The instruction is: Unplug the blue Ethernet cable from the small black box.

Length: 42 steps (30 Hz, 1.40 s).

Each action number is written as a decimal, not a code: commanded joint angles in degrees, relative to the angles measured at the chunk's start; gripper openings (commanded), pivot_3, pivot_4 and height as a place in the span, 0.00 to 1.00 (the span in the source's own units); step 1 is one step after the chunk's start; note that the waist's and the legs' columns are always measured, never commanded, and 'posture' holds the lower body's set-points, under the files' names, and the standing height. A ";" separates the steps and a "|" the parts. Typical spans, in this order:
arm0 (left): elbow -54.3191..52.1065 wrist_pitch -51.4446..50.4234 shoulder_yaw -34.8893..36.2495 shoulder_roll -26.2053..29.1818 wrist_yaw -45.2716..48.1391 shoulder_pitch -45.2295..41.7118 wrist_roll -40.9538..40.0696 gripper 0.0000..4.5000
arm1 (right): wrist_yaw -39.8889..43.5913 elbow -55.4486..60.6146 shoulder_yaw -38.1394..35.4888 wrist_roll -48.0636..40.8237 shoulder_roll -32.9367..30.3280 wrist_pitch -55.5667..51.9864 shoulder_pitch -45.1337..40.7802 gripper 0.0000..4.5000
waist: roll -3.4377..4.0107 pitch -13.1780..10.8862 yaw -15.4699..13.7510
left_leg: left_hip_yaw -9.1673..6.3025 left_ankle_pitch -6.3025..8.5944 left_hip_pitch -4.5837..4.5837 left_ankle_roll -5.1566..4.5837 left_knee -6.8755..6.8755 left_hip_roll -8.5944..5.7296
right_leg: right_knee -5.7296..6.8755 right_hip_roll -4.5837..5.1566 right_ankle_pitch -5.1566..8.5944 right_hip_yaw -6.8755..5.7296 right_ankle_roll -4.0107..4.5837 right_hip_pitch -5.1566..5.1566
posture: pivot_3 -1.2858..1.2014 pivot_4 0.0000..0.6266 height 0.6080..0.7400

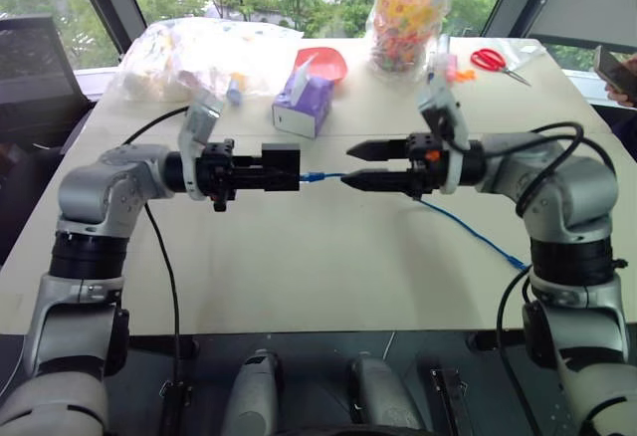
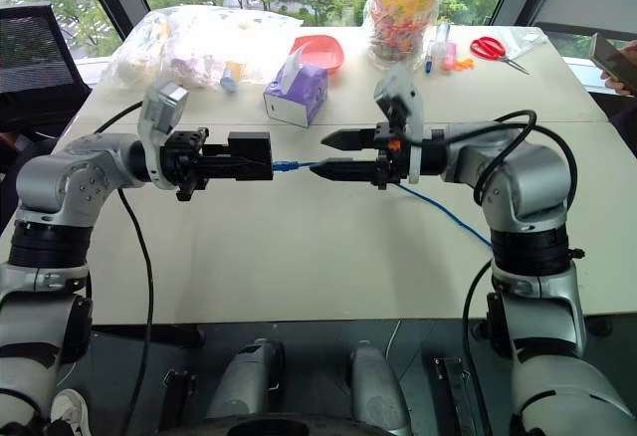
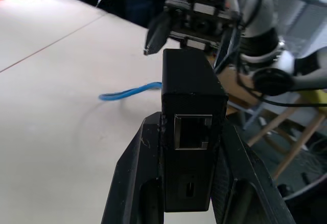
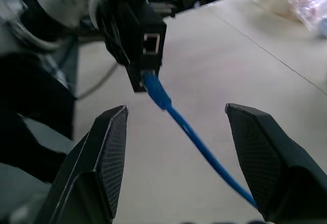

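The small black box point(image 1: 280, 167) is held clamped between the fingers of the left hand point(image 1: 267, 169), above the counter point(image 1: 318, 257), with its long axis level and its free end pointed toward the right hand point(image 1: 350, 167). The blue Ethernet cable point(image 4: 168, 106) is seen plugged into that end; it runs level from the box between the spread fingers of the right hand, untouched by them, then slopes down to the counter on the robot's right. The right hand is pointed back at the box.
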State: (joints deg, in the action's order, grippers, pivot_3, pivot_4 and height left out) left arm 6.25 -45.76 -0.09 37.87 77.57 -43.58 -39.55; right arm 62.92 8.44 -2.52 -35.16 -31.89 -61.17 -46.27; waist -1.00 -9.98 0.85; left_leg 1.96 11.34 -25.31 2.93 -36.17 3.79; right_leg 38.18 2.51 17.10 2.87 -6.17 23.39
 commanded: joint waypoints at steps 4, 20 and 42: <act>-2.02 -0.58 0.52 1.11 2.22 -1.88 -1.26 0.12 | -3.28 -0.37 -0.29 -6.64 1.94 -6.93 -2.28 0.70 | 0.00 0.00 -0.12 | 0.02 0.00 -0.08 0.00 -0.03 -0.03 | -0.03 0.03 0.00 0.00 0.00 0.04 | 0.52 0.24 0.96; -3.24 -1.80 0.86 -0.34 1.58 -2.31 -1.99 0.12 | -6.96 0.47 4.56 -8.65 4.36 -6.58 -4.05 0.42 | 0.00 0.00 -0.05 | 0.01 0.00 -0.09 -0.01 -0.02 -0.02 | -0.02 0.01 0.00 0.00 -0.01 0.07 | 0.52 0.24 0.96; -5.36 -0.80 0.52 0.07 1.18 -0.88 -1.73 0.12 | -7.42 1.52 4.99 -11.50 2.51 -7.30 -4.34 0.42 | 0.00 0.00 0.01 | 0.00 0.00 -0.08 -0.01 -0.01 -0.02 | -0.02 0.00 0.00 0.01 -0.01 0.08 | 0.52 0.24 0.96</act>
State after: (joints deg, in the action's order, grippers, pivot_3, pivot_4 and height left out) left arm 2.42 -47.13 -0.39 37.25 78.64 -44.23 -40.64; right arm 55.52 7.78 3.11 -45.32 -28.70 -68.47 -49.63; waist -1.00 -9.98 0.86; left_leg 1.96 11.34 -25.40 2.92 -36.17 3.77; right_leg 38.16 2.51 17.10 2.88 -6.18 23.47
